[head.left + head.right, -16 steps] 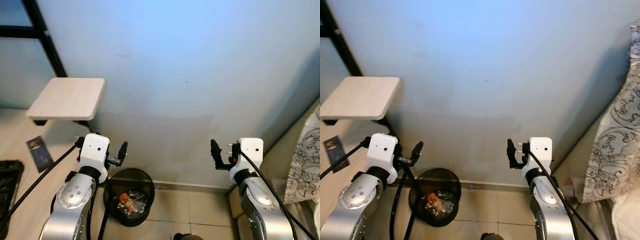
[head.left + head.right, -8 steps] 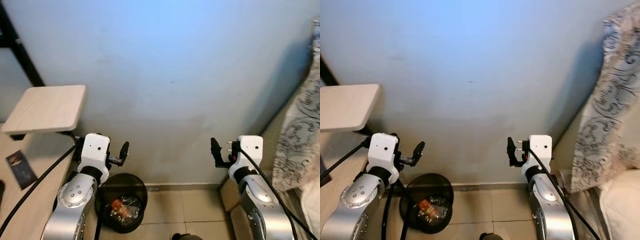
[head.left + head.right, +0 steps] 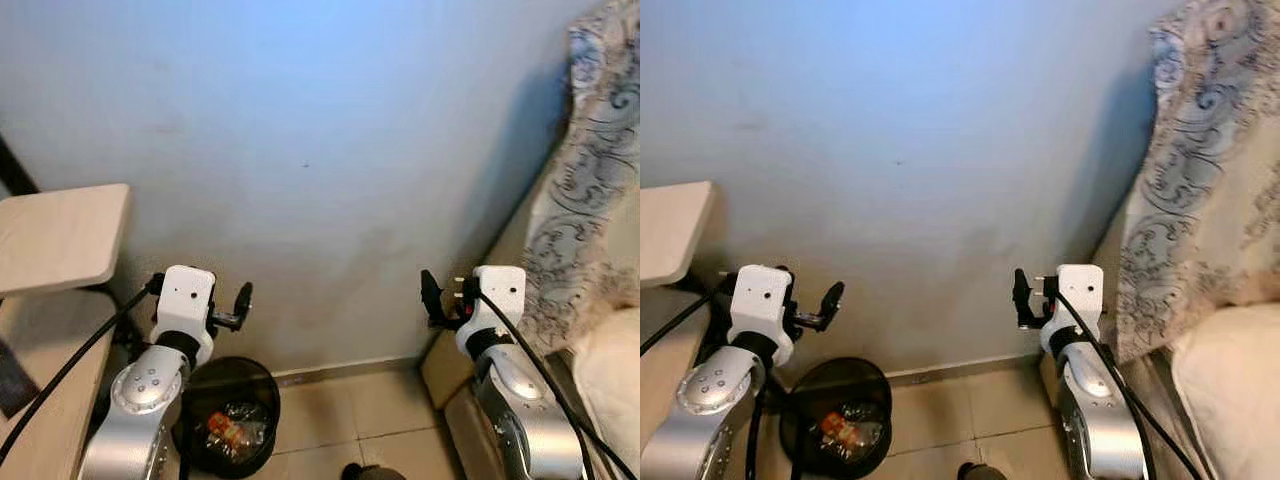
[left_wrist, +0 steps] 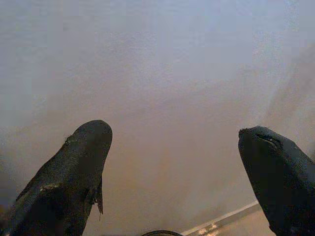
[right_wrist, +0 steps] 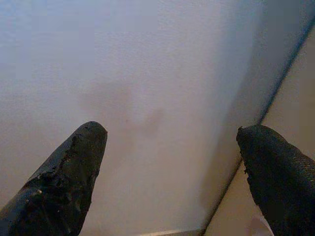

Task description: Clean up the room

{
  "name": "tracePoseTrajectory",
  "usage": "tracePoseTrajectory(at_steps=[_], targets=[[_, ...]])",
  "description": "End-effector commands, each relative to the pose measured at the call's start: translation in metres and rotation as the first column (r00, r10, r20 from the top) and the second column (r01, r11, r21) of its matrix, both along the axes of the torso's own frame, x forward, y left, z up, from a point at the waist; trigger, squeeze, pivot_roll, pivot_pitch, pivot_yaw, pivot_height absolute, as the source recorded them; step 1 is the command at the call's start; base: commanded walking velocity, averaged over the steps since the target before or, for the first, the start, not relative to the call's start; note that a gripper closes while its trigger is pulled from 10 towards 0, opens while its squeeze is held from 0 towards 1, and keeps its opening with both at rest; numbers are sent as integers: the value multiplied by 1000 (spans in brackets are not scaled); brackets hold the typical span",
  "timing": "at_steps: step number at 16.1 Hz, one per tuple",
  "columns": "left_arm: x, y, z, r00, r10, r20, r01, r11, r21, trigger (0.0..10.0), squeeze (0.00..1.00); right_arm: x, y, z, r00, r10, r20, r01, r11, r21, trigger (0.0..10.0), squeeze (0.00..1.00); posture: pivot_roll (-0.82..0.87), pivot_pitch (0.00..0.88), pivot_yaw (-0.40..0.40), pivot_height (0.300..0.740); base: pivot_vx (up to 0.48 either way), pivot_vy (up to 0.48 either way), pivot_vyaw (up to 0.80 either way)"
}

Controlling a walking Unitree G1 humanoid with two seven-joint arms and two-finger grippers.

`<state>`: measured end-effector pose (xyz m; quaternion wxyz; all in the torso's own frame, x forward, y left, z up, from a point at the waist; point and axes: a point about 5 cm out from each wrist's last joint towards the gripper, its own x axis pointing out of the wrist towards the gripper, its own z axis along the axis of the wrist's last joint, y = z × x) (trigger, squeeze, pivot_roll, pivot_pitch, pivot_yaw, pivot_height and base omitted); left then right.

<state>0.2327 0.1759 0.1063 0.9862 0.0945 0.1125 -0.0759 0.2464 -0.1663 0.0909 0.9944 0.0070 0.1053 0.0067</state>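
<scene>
Facing a pale blue wall [image 3: 320,150], the robot holds both arms raised, the left end effector [image 3: 240,305] and the right end effector [image 3: 432,298] each spread wide and gripping nothing. A black wastebasket [image 3: 228,415] holding crumpled trash [image 3: 225,432] stands on the tiled floor [image 3: 350,410] against the wall, just below the left arm. A light wooden tabletop [image 3: 60,235] juts in at the left; a patterned curtain [image 3: 1200,180] hangs at the right.
</scene>
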Motion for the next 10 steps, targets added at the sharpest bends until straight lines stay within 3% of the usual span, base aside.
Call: tracePoseTrajectory(at_steps=[1, 5, 7, 10], targets=[[1, -2, 6, 999, -18, 29, 18, 1000, 9, 10000, 0, 0, -1, -2, 1000, -6, -17, 7, 1000, 8, 10000, 1000, 50, 0, 16, 740, 0, 0, -781], [1, -5, 5, 999, -20, 29, 20, 1000, -7, 10000, 0, -1, -4, -2, 1000, -6, -21, 6, 1000, -6, 10000, 1000, 42, 0, 12, 740, 0, 0, -781], [1, -8, 4, 1000, -21, 10, 21, 996, -81, 10000, 0, -2, -4, -2, 1000, -5, -22, 5, 1000, -8, 10000, 1000, 37, 0, 13, 740, 0, 0, -781], [2, -9, 6, 1000, -23, 18, 24, 996, -80, 10000, 0, -2, -5, -2, 1000, -2, -23, 2, 1000, -11, 10000, 1000, 36, 0, 10, 740, 0, 0, -781]])
